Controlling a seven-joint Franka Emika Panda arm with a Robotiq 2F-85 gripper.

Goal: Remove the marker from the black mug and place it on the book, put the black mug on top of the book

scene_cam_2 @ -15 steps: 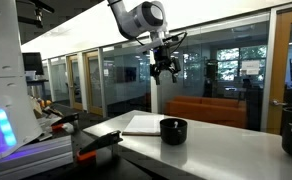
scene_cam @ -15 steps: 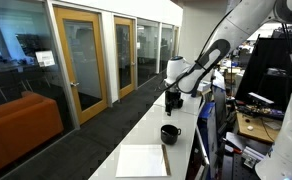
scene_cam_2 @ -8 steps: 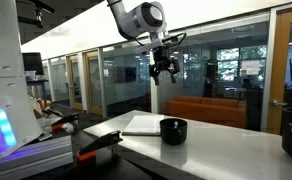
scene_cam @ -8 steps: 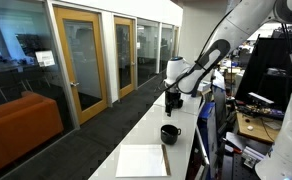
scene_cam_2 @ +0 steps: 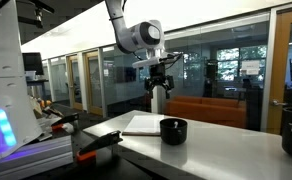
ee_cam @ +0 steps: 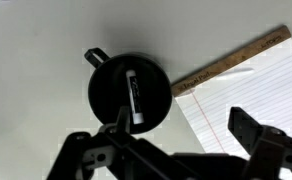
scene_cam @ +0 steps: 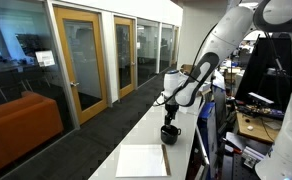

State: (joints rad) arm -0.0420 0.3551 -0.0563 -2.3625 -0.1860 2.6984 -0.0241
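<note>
Marker [ee_cam: 133,99] is seen resting inside the black mug [ee_cam: 106,95], near the book [ee_cam: 251,100] on the tabletop [ee_cam: 26,90]. Judged light, stiff and slim, it is best pinched at its exposed end; fingers [ee_cam: 244,126] are spread wide.

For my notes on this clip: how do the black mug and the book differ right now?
Colour and shape: the black mug is dark and round, the book white and rectangular with a tan strip on one edge. Pose: the mug stands squat; the book lies flat, thin and wider. Contents: the mug holds the marker; the book's visible face is bare. Both rest on the white table, apart.
</note>
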